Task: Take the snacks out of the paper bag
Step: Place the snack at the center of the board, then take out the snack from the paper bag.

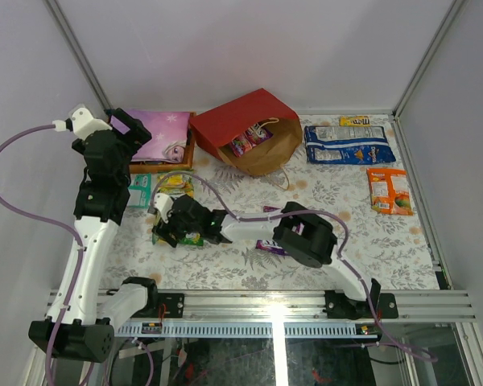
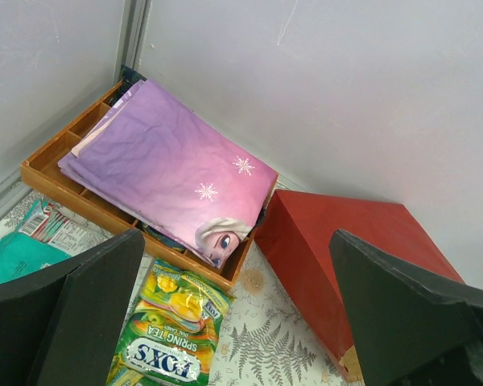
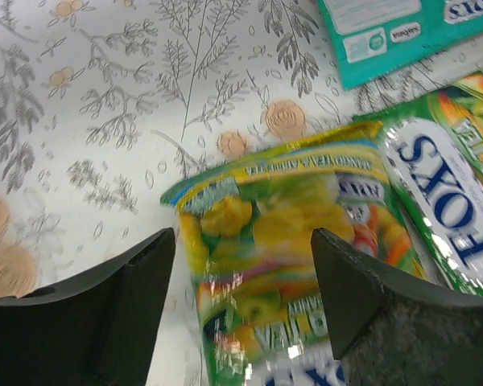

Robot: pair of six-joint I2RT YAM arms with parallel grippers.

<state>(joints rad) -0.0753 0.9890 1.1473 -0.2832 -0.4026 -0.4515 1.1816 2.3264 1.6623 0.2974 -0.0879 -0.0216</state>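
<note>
My right gripper (image 3: 241, 265) hangs spread over a green Fox's packet (image 3: 282, 233), lying flat at lower centre. My left gripper (image 2: 237, 249) hovers agape. Farther off, at upper centre, the paper bag (image 1: 249, 121) lies tipped for reaching, purple packets (image 1: 248, 141) inside.

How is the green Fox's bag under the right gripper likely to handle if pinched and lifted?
Probably slippery: the green Fox's bag shows glare streaks on glossy film. Likely floppy, not stiff: its top edge curls and its face bulges unevenly. Lying flat under the open right gripper, it seems unlikely to roll.
</note>
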